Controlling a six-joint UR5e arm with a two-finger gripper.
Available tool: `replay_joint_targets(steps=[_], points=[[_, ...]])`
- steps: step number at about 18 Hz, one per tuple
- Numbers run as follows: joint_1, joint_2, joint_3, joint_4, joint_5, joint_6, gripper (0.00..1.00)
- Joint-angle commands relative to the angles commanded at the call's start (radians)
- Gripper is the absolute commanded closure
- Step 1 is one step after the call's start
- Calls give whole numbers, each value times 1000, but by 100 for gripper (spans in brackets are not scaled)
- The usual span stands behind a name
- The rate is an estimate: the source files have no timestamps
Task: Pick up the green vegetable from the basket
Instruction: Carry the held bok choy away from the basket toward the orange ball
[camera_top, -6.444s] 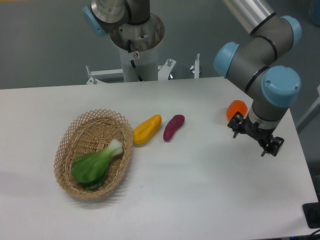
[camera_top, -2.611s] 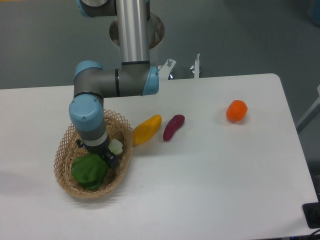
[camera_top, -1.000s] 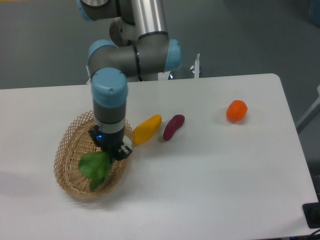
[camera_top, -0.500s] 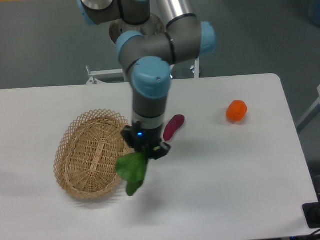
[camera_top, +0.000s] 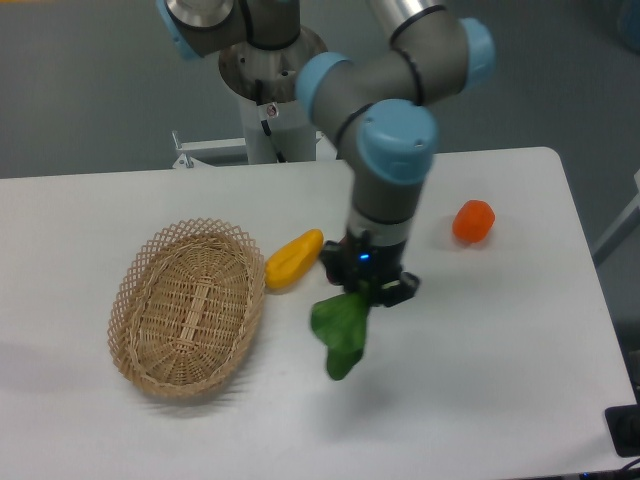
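The green vegetable (camera_top: 340, 330) hangs leaves-down from my gripper (camera_top: 366, 284), which is shut on its stem end above the middle of the table. Its pale stem is hidden between the fingers. The tan wicker basket (camera_top: 187, 307) lies at the left with nothing in it, well clear of the gripper.
A yellow pepper-like piece (camera_top: 293, 259) lies just right of the basket. An orange piece (camera_top: 473, 221) sits at the right of the table. The arm's wrist and forearm stand over the table's middle back. The purple piece is hidden behind the arm.
The gripper has carried the green vegetable out of the basket and rightward across the table, past the yellow piece. The basket now holds nothing.
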Motion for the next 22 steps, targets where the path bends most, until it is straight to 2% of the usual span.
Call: replay_joint_targets(steps=[3,7,10,15,19,22], points=[[29,-29,46,-44,43,62,96],[66,-69,92,-49,43,85,96],[107,-72,97,-49,43,88,97],[152,-95,114,-49,52,187,96],[152,-112,126,-49,123,278,91],[152,-117,127,-48,132,303,91]])
